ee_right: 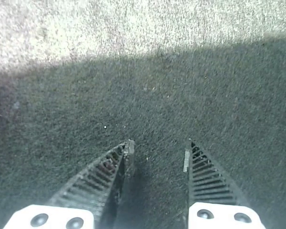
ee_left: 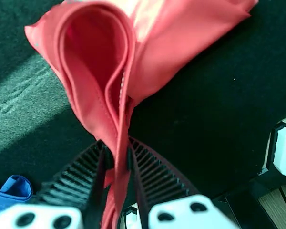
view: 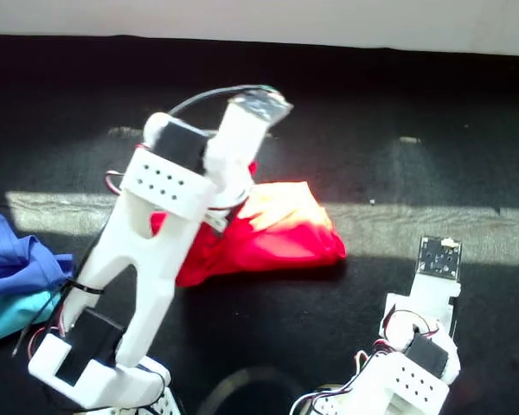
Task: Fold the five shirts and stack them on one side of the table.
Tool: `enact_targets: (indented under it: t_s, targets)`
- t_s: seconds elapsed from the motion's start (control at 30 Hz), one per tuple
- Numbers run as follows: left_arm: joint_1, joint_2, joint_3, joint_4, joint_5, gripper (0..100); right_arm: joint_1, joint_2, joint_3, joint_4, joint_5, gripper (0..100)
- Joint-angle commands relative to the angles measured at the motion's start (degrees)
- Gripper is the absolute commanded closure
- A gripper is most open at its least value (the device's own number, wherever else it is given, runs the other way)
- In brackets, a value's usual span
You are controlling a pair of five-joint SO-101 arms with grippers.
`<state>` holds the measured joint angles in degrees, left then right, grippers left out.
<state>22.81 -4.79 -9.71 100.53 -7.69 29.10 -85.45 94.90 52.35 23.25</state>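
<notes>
one red shirt (view: 281,233) lies bunched near the middle of the tabletop (view: 415,173), its long axis running across from the left arm's side toward the right arm's. the left pincer (ee_left: 116,164) is pressed together on a folded edge of it, with layers of hem caught between the ribbed pads, and the rest of the cloth spreads away from the tips. the right pincer (ee_right: 157,155) stands spread over bare tabletop, gripping nothing, well apart from the shirt. a heap of blue shirts (view: 13,259) sits at the tabletop's edge on the left arm's side. the fold seems to turn on the left arm, which has the near edge. the free end lies toward the right arm, so carrying the pinched edge that way looks likely.
</notes>
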Motion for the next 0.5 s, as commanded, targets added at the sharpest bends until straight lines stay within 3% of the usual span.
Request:
enact_targets:
  t_s: [0.0,0.13,0.47]
  targets:
    - [6.5,-2.1,-2.1,-0.9,2.3,99,0.0,-3.5,6.2,1.6,0.2,82.8]
    - [9.5,2.9,-2.5,-6.9,2.7,99,0.0,-6.1,7.1,2.9,0.2,82.8]
    - [9.6,20.0,-5.1,-17.6,2.8,99,0.0,-9.0,7.7,4.2,0.2,82.8]
